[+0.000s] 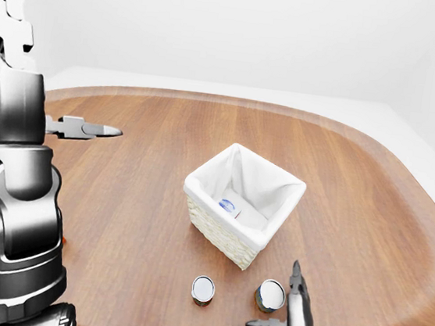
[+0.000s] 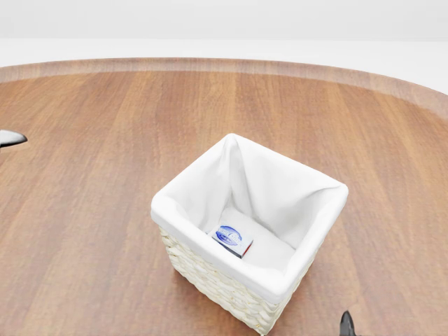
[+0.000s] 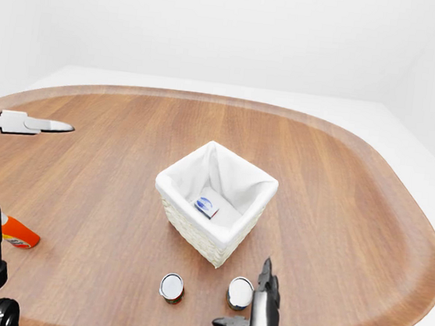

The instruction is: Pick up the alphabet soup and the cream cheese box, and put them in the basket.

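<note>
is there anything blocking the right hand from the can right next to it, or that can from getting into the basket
Nothing visible does. The right hand stands just right of the nearer can, with bare table between them. The basket sits just above that can in the right-eye view, top open, holding only the cream cheese box. A second can lies off to the left.

The table (image 3: 341,185) is wood with a fine straight grain, a smooth satin finish and a paler raised rim. The basket (image 2: 210,276) near its middle is pale woven wicker, rough and ribbed, lined with soft matt white cloth (image 2: 280,189) that folds over its edge. A small box (image 2: 232,240) inside looks like printed card, though it is too small to be sure. Two cans (image 3: 172,287) (image 3: 240,291) near the basket have shiny, mirror-like metal lids. At the left, a bottle (image 3: 17,232) looks like glossy orange plastic. The robot's left arm (image 1: 19,211) is smooth, glossy dark metal with soft highlights.
</note>
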`<state>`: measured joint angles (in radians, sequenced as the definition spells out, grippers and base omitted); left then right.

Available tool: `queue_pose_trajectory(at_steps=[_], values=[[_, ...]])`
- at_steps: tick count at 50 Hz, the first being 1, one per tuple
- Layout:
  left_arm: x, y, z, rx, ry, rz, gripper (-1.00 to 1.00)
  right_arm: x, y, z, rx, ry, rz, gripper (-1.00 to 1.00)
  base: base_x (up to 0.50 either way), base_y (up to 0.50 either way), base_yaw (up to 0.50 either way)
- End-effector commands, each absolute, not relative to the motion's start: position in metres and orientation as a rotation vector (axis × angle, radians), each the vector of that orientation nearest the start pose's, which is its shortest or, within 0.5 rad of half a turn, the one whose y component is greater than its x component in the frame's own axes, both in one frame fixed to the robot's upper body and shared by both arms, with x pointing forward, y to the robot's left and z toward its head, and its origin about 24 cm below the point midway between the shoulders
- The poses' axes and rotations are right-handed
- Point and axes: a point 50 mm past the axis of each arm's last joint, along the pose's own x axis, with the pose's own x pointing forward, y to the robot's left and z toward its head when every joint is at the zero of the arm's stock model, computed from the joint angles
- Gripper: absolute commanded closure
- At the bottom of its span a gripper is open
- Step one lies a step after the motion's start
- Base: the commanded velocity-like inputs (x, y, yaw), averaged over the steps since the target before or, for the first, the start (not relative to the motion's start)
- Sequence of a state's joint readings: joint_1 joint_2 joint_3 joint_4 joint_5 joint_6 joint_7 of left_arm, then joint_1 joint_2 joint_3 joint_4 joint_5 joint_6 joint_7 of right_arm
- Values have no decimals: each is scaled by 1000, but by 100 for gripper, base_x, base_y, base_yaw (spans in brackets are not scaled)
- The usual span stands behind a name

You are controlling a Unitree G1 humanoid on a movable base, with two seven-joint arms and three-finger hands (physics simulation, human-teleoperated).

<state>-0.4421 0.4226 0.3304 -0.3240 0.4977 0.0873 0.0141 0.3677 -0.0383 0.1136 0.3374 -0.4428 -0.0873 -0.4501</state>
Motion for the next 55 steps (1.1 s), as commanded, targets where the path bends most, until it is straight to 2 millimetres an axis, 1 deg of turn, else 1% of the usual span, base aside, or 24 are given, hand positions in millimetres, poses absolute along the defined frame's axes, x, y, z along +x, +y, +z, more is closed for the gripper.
queue_pose_trajectory(at_steps=[1,8,15,22,23,24,25,26,35,41,43,50,55], values=[[263,245,263,825,-691,490,-100,132,-169,-90,-564,516,-247,-100,0,0,0],[263,246,262,822,-686,494,-100,141,-167,-85,-551,485,-247,-100,0,0,0],[262,245,265,824,-697,491,-100,148,-167,-82,-543,466,-246,-100,0,0,0],[263,246,263,822,-690,494,-100,152,-166,-76,-538,437,-247,-100,0,0,0],[263,246,263,821,-690,494,-100,152,-165,-76,-537,433,-246,-89,0,0,0],[263,246,263,821,-690,495,-100,152,-165,-75,-538,431,-246,17,0,0,0],[263,246,264,821,-691,494,-100,152,-165,-76,-536,432,-245,80,0,0,0],[263,246,264,822,-691,495,-100,152,-165,-76,-537,435,-245,100,0,0,0],[263,246,264,820,-691,496,-100,147,-167,-84,-528,480,-253,100,0,0,0],[263,245,264,822,-692,493,-100,145,-167,-83,-527,474,-259,100,0,0,0],[263,245,264,821,-692,493,-100,144,-170,-81,-526,472,-281,100,0,0,0],[264,245,263,820,-688,491,-100,140,-171,-69,-504,429,-289,100,0,0,0],[263,245,264,824,-691,489,-100,135,-177,-51,-471,374,-331,100,0,0,0]])
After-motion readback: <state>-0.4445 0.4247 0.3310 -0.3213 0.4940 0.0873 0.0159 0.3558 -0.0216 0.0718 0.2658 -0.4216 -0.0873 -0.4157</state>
